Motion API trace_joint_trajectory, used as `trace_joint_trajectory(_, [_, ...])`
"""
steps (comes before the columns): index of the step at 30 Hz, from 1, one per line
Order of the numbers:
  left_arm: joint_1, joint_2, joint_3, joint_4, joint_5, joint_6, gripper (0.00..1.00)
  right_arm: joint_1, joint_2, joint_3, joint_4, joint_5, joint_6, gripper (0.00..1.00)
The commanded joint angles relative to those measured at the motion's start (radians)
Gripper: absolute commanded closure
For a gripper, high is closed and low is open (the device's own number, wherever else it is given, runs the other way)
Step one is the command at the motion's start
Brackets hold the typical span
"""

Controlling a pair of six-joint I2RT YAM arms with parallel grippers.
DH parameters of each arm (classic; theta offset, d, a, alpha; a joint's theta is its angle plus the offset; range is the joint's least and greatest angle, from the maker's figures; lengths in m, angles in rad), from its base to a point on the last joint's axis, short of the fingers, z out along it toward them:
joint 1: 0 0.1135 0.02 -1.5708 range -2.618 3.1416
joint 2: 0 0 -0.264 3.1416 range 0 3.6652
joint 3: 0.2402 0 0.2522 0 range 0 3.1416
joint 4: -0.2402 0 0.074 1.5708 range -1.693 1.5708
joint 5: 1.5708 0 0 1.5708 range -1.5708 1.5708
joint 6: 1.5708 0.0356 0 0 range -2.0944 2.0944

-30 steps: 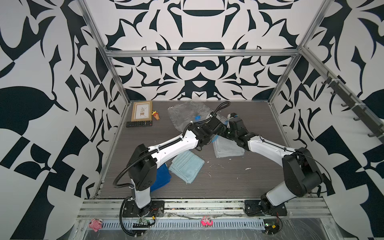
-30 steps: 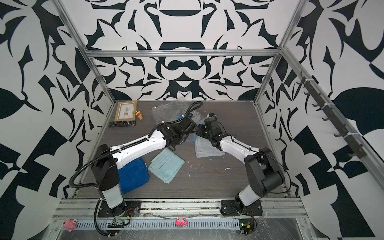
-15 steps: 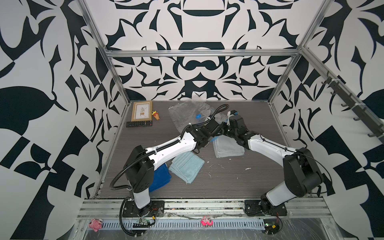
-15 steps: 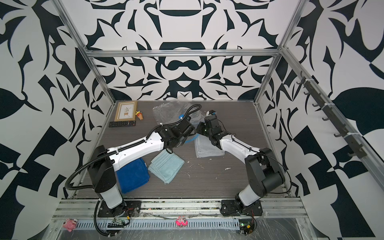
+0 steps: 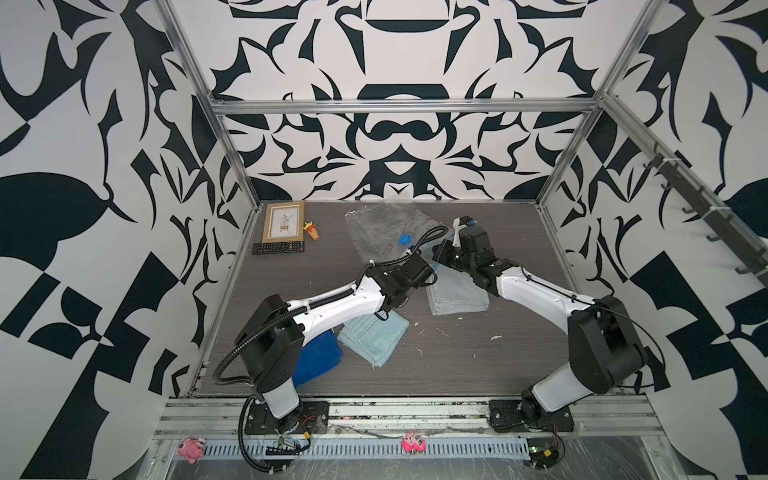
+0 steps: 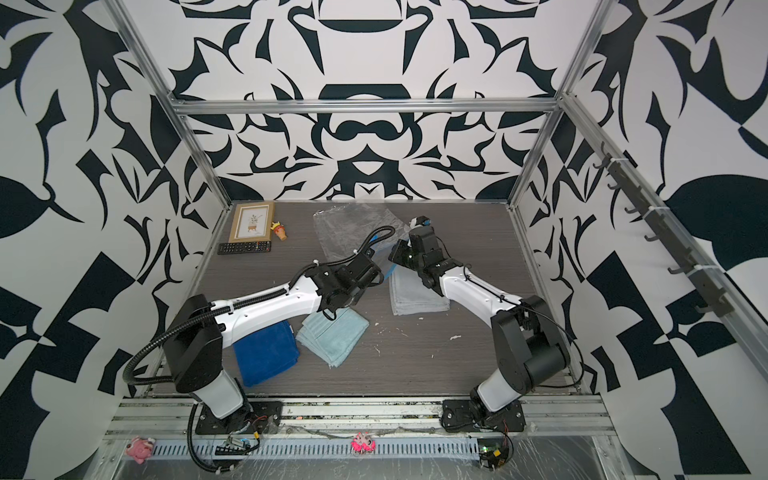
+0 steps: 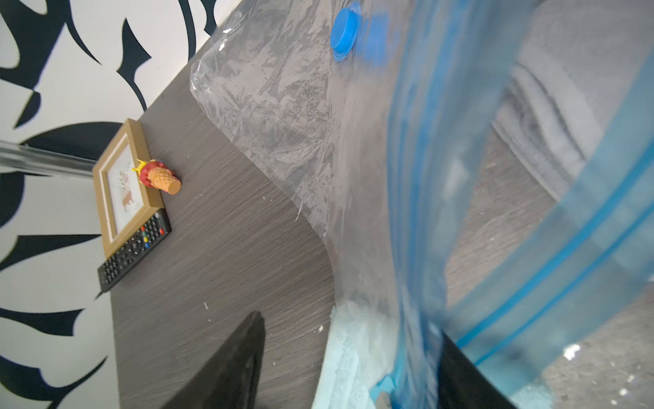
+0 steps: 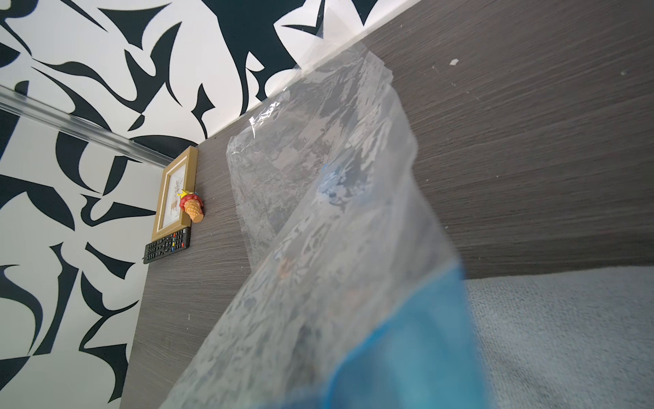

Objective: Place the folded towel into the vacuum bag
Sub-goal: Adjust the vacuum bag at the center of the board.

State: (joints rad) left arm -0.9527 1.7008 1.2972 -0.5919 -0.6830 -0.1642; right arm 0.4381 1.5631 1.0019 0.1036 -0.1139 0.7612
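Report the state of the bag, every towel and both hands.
vacuum bag: zip end lifted, no towel inside
right hand: shut on the bag's zip end
left hand: open, zip strip between its jaws
grey towel: folded, outside the bag
light blue towel: folded, outside the bag
dark blue towel: folded, partly under the left arm

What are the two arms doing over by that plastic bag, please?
The right pincer is shut on the vacuum bag at its blue zip strip, holding the mouth up off the table. The left pincer is open at that same edge, gripping nothing. No towel is inside yet: the grey towel lies just outside the mouth, the light blue towel and dark blue towel nearer the arm bases.
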Motion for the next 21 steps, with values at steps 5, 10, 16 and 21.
trace_joint_trajectory(5, [0.050,-0.059,-0.046,-0.006,0.214,0.036,0.37,-0.012,-0.047,0.032,0.030,-0.022,0.003,1.00])
trace_joint_trajectory(10, [0.075,-0.072,-0.049,-0.044,0.336,0.056,0.33,-0.021,-0.048,0.042,0.025,-0.027,-0.003,1.00])
trace_joint_trajectory(16, [0.076,-0.067,-0.047,-0.036,0.274,0.050,0.48,-0.024,-0.037,0.062,0.015,-0.033,-0.008,1.00])
trace_joint_trajectory(21, [0.075,-0.039,-0.021,-0.056,0.246,0.057,0.58,-0.024,-0.037,0.068,0.011,-0.033,-0.011,1.00])
